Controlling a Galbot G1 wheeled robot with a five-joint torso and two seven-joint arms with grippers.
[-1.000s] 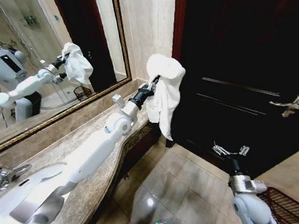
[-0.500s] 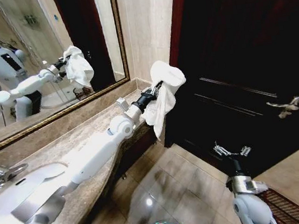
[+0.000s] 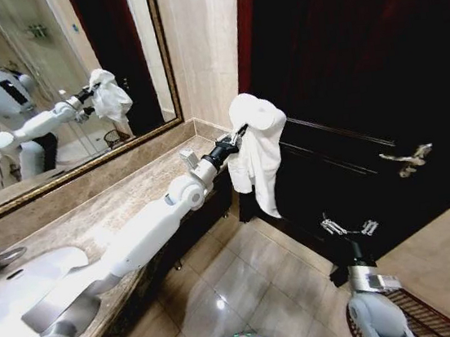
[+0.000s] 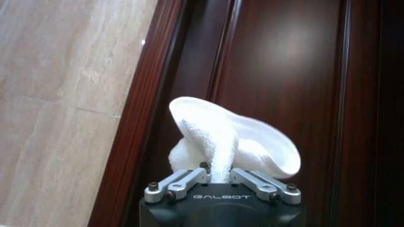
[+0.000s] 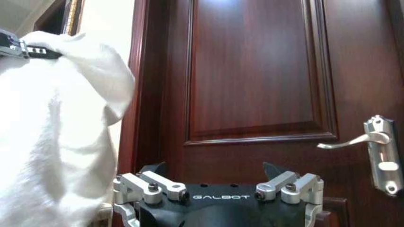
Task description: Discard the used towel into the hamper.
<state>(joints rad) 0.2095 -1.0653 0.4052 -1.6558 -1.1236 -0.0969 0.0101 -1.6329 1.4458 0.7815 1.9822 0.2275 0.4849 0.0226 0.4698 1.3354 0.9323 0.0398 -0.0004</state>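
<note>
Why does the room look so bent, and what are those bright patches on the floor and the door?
Head view: a wide lens bends the mirror frame and the door, and a ceiling light glints off the floor tiles. Left wrist view: soft glare on the door panel above the towel. Right wrist view: unevenly lit, door handle sharp.

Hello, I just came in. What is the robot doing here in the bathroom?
The robot's left hand holds a white terry towel out in the air in front of the dark reddish wooden door, past the end of the beige marble counter. The towel hangs freely from the closed fingers. The right hand waits low, open and empty. A dark wire hamper stands on the floor beside the right arm; the towel is not yet in it.
</note>
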